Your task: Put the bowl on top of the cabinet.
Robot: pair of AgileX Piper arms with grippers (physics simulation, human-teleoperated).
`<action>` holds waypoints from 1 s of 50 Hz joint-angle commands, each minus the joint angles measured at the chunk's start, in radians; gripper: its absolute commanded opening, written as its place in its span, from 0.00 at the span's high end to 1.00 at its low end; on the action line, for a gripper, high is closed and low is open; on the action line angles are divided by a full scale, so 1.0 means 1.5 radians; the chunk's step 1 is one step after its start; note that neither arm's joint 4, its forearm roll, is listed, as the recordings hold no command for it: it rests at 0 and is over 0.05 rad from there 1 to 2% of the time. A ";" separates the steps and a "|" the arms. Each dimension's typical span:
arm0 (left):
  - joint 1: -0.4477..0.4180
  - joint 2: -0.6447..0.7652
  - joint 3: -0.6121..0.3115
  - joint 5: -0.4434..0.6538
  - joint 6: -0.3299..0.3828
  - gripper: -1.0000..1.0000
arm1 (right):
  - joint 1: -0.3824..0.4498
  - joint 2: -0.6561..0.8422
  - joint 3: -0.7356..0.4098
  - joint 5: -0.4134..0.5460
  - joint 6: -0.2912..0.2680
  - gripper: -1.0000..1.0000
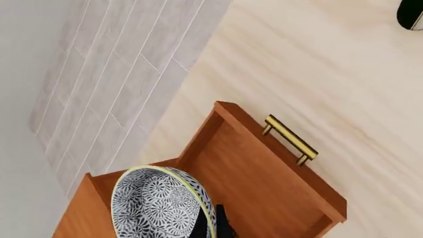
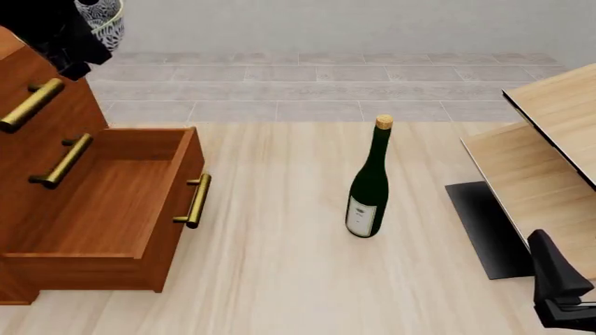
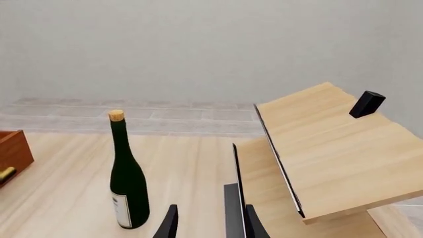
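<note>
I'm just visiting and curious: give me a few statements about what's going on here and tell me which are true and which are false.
1. The bowl is held by the left arm's fingers. True.
2. The wine bottle lies on its side. False: it stands upright, cork on top.
3. One drawer of the cabinet is pulled open. True, and nothing shows inside it.
4. The right arm's fingers grip the bottle. False: they are apart from it and hold nothing.
5. The bowl sits inside the open drawer. False: it is up in the air near the cabinet's top, clamped at its rim.
</note>
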 commanded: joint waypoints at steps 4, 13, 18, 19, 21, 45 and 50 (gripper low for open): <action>0.092 -0.043 0.021 0.002 0.024 1.00 | 0.000 -0.003 -0.001 0.002 0.008 0.00; 0.136 -0.062 0.025 0.002 0.029 1.00 | 0.001 -0.003 0.000 0.001 0.012 0.00; 0.173 -0.064 0.030 0.002 0.032 1.00 | 0.002 -0.003 0.000 0.000 0.010 0.00; 0.185 -0.065 0.032 0.002 0.037 1.00 | 0.002 -0.003 0.001 0.000 0.009 0.00; 0.199 -0.064 0.031 0.002 0.034 1.00 | 0.002 -0.003 0.001 0.000 0.009 0.00; 0.357 -0.019 -0.042 0.002 0.043 1.00 | 0.005 0.009 0.001 -0.009 0.002 0.00; 0.377 -0.011 -0.049 0.002 0.036 1.00 | 0.006 0.010 0.001 -0.010 0.002 0.00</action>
